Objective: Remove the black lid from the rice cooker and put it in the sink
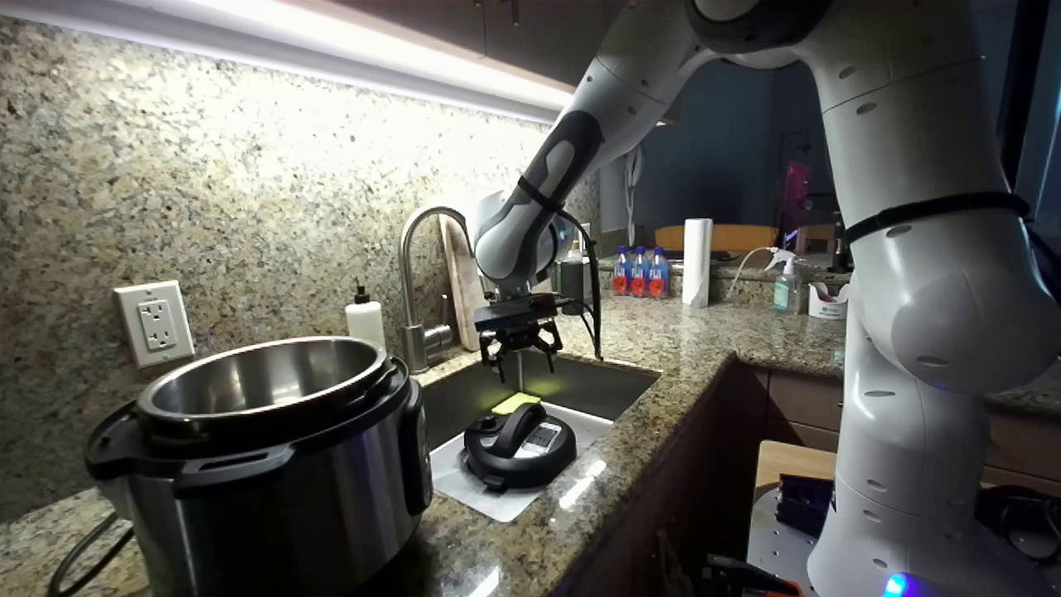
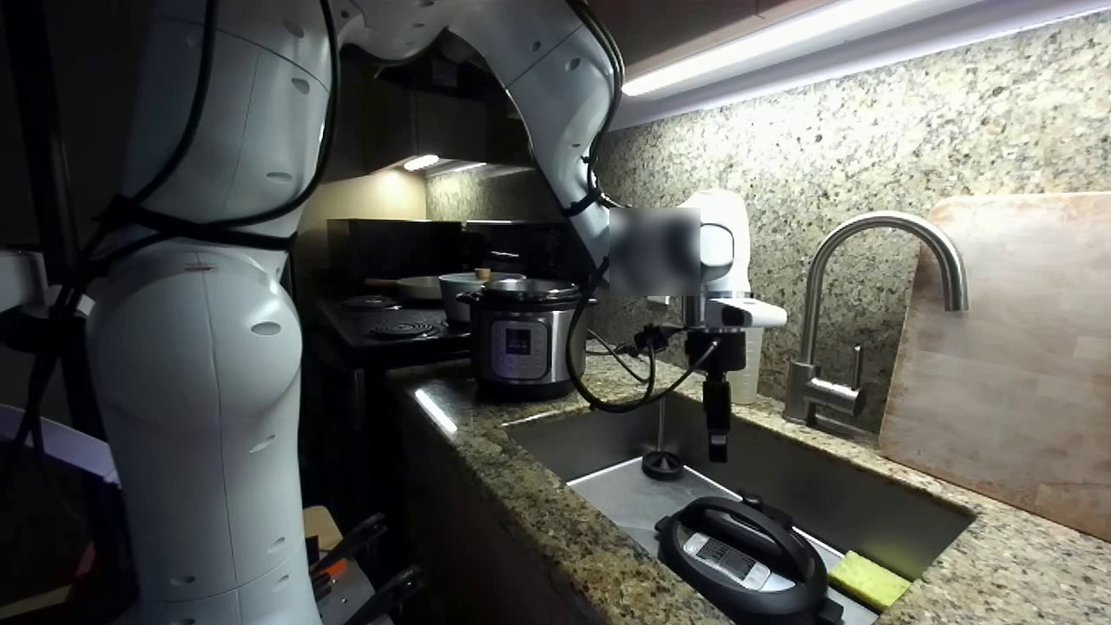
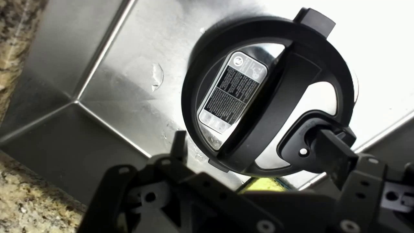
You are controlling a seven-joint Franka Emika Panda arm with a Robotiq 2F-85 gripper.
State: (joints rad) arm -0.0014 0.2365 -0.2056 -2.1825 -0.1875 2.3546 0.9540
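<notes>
The black lid (image 1: 530,474) lies upright, handle up, on the floor of the steel sink (image 1: 601,385). The lid also shows in an exterior view (image 2: 729,562) and fills the middle of the wrist view (image 3: 268,113). My gripper (image 1: 526,371) is open and empty above the sink, apart from the lid. In the wrist view its fingers (image 3: 254,142) are spread wide, with the lid below and beyond them. The rice cooker (image 1: 282,506) stands lidless on the counter beside the sink, its steel inner pot (image 1: 273,377) open; the cooker also shows in an exterior view (image 2: 528,343).
A yellow sponge (image 2: 868,580) lies in the sink beside the lid. A black drain piece (image 2: 662,465) is on the sink floor. The curved faucet (image 2: 816,304), a cutting board (image 2: 1007,347) and a white soap bottle (image 1: 365,319) stand behind the sink.
</notes>
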